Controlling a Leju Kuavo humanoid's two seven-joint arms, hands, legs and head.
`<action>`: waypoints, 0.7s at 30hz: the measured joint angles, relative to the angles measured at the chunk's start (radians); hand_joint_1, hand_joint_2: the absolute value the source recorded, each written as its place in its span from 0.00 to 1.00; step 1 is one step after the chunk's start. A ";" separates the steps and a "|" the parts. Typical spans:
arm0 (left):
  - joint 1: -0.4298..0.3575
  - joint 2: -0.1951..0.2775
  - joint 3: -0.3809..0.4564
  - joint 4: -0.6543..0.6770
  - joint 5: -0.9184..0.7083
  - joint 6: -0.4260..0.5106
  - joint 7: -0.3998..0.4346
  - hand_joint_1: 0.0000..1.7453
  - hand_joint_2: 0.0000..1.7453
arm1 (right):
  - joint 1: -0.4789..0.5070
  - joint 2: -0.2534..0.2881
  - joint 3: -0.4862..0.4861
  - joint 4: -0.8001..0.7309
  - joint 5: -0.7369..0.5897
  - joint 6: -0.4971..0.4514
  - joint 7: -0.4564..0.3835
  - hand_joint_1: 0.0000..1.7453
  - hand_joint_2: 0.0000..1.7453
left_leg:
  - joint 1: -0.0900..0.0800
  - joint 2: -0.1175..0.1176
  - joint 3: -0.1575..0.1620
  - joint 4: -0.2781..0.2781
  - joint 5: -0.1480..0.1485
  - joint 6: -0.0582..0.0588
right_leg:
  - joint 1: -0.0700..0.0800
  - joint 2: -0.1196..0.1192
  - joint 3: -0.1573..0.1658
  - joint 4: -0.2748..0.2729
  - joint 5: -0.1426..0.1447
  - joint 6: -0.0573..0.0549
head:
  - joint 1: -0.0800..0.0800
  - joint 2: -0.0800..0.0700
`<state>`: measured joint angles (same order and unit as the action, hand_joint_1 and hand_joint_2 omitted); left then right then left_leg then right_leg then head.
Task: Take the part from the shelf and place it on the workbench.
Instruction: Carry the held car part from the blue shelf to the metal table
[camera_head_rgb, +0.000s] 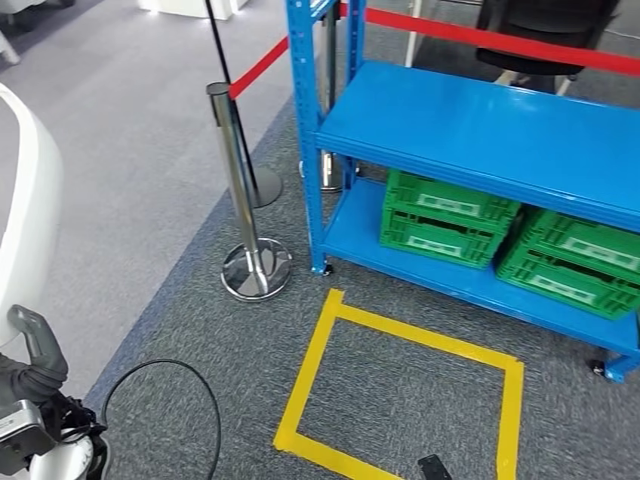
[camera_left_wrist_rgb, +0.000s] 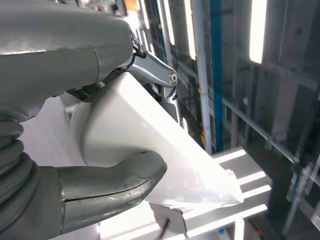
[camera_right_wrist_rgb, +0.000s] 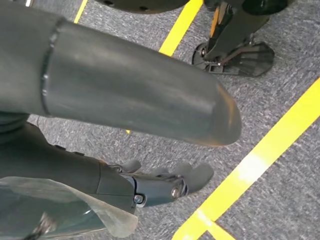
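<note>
A large smooth white part (camera_head_rgb: 26, 200) rises at the left edge of the head view, and my left hand (camera_head_rgb: 34, 365) grips its lower end. In the left wrist view the white part (camera_left_wrist_rgb: 151, 145) lies clamped between the grey thumb (camera_left_wrist_rgb: 113, 187) and the darker fingers (camera_left_wrist_rgb: 154, 72) of my left hand (camera_left_wrist_rgb: 45, 65). The blue shelf (camera_head_rgb: 468, 130) stands ahead on the right, its upper board bare. My right hand (camera_right_wrist_rgb: 124, 95) hangs above the grey carpet, fingers (camera_right_wrist_rgb: 181, 180) stretched out, holding nothing.
Four green crates (camera_head_rgb: 445, 215) (camera_head_rgb: 577, 260) sit on the shelf's bottom board. A chrome stanchion (camera_head_rgb: 241, 180) with a red belt (camera_head_rgb: 490, 40) stands left of the shelf. A yellow tape square (camera_head_rgb: 423, 340) marks the carpet, and a black cable (camera_head_rgb: 162, 400) loops near my left hand.
</note>
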<state>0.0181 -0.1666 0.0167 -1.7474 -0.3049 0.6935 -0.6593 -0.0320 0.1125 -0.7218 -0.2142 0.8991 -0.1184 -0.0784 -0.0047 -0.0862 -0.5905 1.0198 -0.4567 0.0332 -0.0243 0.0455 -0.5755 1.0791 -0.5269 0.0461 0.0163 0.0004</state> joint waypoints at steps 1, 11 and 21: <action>-0.001 0.001 -0.001 0.000 0.001 0.000 0.001 1.00 1.00 | -0.001 0.000 0.000 0.000 0.000 0.004 0.000 0.00 0.00 | 0.000 0.008 -0.020 0.032 -0.016 -0.013 | -0.002 0.000 0.017 -0.033 0.007 -0.010 | -0.005 0.000; -0.001 0.006 -0.010 0.005 0.009 0.000 0.014 1.00 1.00 | -0.005 0.001 0.000 0.001 0.005 0.013 0.000 0.00 0.00 | -0.009 0.120 -0.001 -0.013 0.005 0.000 | 0.009 -0.143 0.049 -0.051 -0.029 -0.004 | -0.016 0.000; -0.002 0.005 -0.020 0.012 0.009 0.000 0.014 1.00 1.00 | 0.001 0.000 0.000 0.002 0.005 0.013 0.002 0.00 0.00 | -0.001 -0.005 -0.006 0.006 0.001 -0.005 | -0.006 0.018 0.005 -0.026 0.009 0.005 | -0.012 0.000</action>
<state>0.0162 -0.1616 -0.0035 -1.7359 -0.2955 0.6933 -0.6450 -0.0309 0.1124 -0.7218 -0.2117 0.9046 -0.1054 -0.0759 -0.0057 -0.0913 -0.5969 1.0256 -0.4560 0.0285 -0.0301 0.0638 -0.5708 1.0529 -0.5177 0.0507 0.0039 0.0004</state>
